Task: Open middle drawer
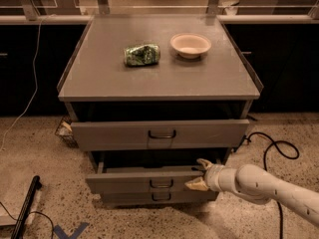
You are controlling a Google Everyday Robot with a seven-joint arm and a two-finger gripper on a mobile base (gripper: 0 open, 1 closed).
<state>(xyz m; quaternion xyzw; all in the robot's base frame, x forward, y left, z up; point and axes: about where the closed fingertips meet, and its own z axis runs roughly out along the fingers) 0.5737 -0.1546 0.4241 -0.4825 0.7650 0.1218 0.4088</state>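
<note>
The middle drawer [129, 181] of the grey cabinet is pulled out a little further than the top drawer above it, and its dark inside shows behind the front. Its small loop handle [160, 183] sits at the centre. My gripper [199, 174] comes in from the right on a white arm and is at the right part of the drawer front's top edge. Its fingers are apart. One pale fingertip [203, 162] is over the drawer's inside and the other [194, 185] is in front of the front panel.
The top drawer [114, 135] is slightly out and the bottom drawer [160, 197] sits just under the middle one. A crushed green can [142, 55] and a white bowl [190, 45] lie on the cabinet top. A black cable [271, 151] runs on the floor at the right.
</note>
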